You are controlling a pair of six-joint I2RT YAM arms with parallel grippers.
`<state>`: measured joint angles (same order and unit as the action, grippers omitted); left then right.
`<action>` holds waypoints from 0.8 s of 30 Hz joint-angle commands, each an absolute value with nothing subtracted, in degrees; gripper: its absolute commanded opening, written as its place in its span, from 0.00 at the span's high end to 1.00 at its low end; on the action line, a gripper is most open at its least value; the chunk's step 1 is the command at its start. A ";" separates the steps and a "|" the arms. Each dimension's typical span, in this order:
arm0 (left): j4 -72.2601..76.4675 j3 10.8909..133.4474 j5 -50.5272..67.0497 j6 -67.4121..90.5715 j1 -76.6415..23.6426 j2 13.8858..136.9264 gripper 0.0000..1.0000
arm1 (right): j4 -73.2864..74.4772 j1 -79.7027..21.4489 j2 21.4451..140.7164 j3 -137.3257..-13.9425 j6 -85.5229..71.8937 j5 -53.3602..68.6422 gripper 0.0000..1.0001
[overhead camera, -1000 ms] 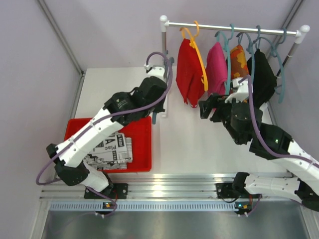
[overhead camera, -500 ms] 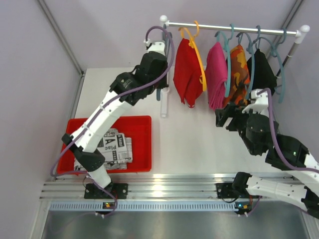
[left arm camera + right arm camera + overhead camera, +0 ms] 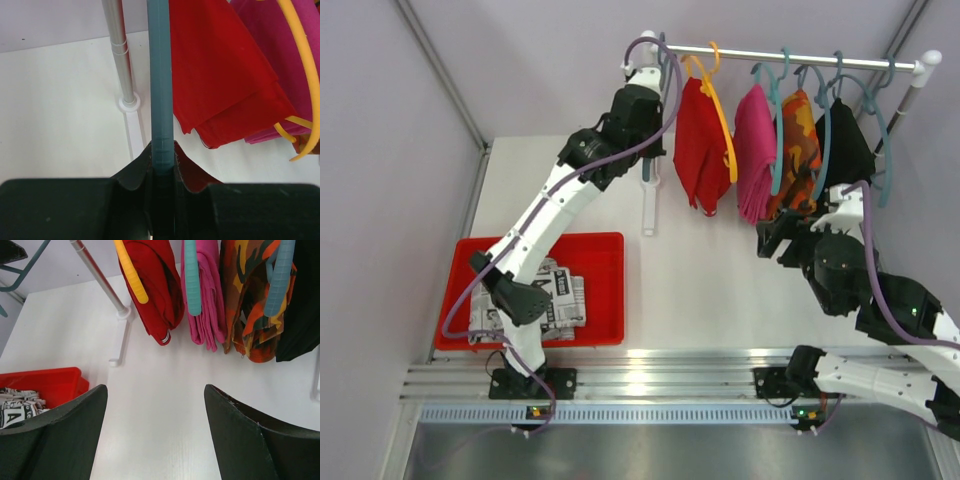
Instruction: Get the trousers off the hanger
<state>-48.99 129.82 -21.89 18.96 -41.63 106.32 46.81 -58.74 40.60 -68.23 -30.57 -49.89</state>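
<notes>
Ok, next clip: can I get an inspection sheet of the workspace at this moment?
Surface: white table, carrying a red bin and a rail.
Job's things: red trousers, pink trousers, orange camouflage trousers and black trousers hang from the rail; black-and-white trousers lie in the bin.
Clutter: nothing seen.
Grippers: left gripper shut on a teal hanger near the rail's left end; right gripper open, empty, facing the hanging garments.
Cables: purple cable along each arm.
Surroundings: pale walls, metal frame.
</notes>
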 commanded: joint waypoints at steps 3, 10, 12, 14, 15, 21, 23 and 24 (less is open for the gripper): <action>-41.67 132.62 -18.37 16.96 -39.64 108.28 1.00 | 48.25 -57.83 40.17 -68.29 -32.34 -51.24 0.22; -41.75 135.44 -15.91 16.09 -38.32 111.62 1.00 | 46.94 -57.92 40.43 -66.27 -31.73 -51.15 0.21; -41.31 135.53 -15.65 15.91 -37.97 112.15 1.00 | 46.06 -57.83 40.69 -66.09 -31.12 -50.80 0.21; -41.05 135.88 -14.77 16.52 -37.27 112.93 1.00 | 45.53 -57.92 40.87 -66.01 -30.41 -50.89 0.20; -41.13 135.79 -14.42 16.70 -37.09 113.11 1.00 | 45.01 -57.83 40.70 -66.01 -30.24 -51.06 0.20; -41.75 134.48 -13.01 17.14 -36.74 113.73 1.00 | 44.12 -57.83 41.04 -66.00 -28.66 -51.77 0.14; -41.49 133.25 -14.40 17.14 -36.65 112.94 1.00 | 43.95 -57.83 41.48 -66.27 -28.30 -51.77 0.10; -41.57 132.98 -14.67 17.05 -36.65 112.77 1.00 | 43.95 -57.83 41.83 -66.44 -28.13 -51.68 0.08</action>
<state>-45.45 133.29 -14.24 17.23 -36.91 114.30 46.24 -58.70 41.06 -65.63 -29.58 -50.54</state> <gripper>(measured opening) 0.186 0.910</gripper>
